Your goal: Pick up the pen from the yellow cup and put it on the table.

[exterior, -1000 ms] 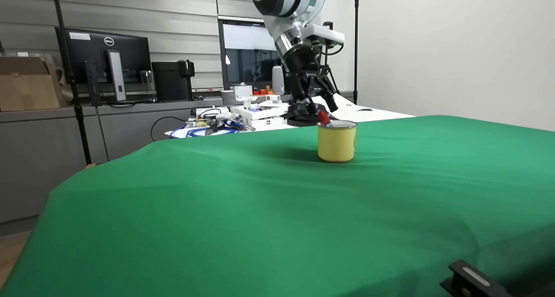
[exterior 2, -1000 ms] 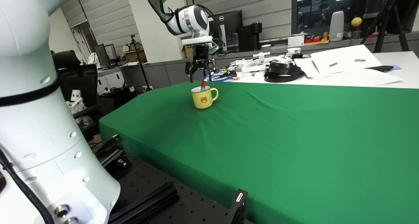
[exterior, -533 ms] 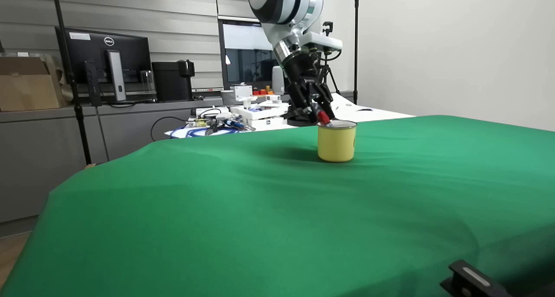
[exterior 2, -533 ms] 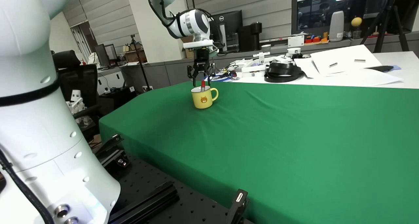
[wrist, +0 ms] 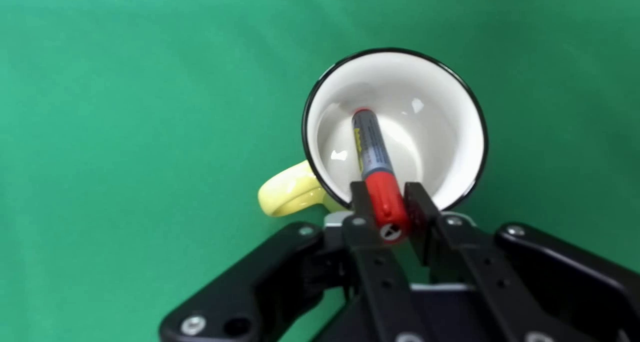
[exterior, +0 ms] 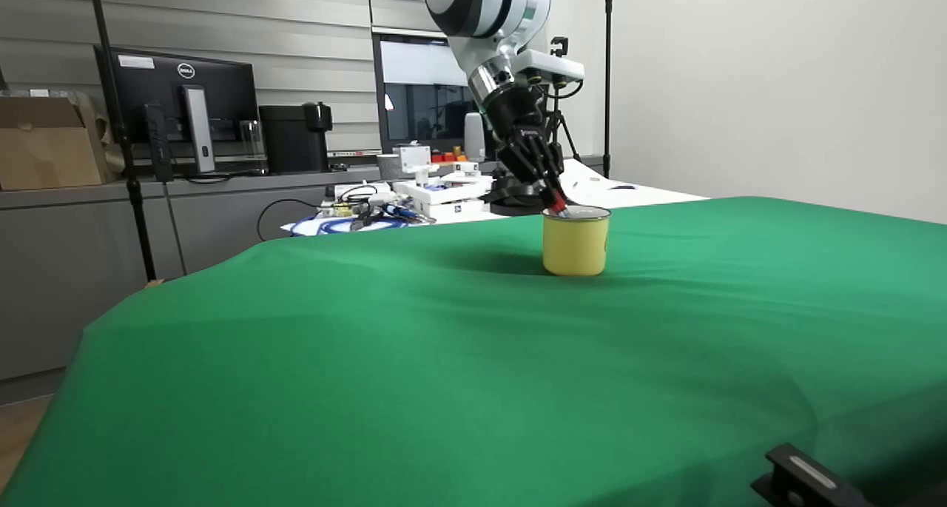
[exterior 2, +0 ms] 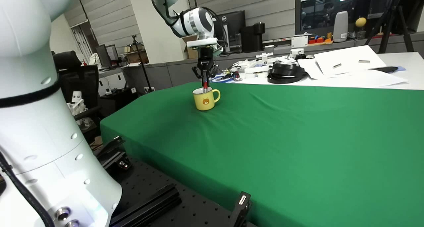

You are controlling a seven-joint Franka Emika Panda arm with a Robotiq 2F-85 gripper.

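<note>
The pen (wrist: 371, 145) has a grey barrel and a red cap. It leans inside the yellow cup (wrist: 442, 102), cap end up, its far end low against the inner wall. My gripper (wrist: 384, 197) is shut on the red cap, one finger (wrist: 419, 204) on each side. In both exterior views the gripper (exterior: 551, 195) comes down from above onto the cap, just over the rim of the cup (exterior 2: 204, 101). The cup stands upright on the green-covered table (exterior: 444, 374); its handle points left in the wrist view.
Behind the green cloth, a white surface (exterior 2: 351, 78) carries papers, a coiled black strap (exterior 2: 287, 73) and white parts. A black clamp (exterior: 810, 477) sits at the near edge. The robot's base (exterior 2: 56, 137) stands beside the table.
The gripper has come down around the pen's cap, and its jaws have gone from wide open to closed on it. The cup has shifted very slightly.
</note>
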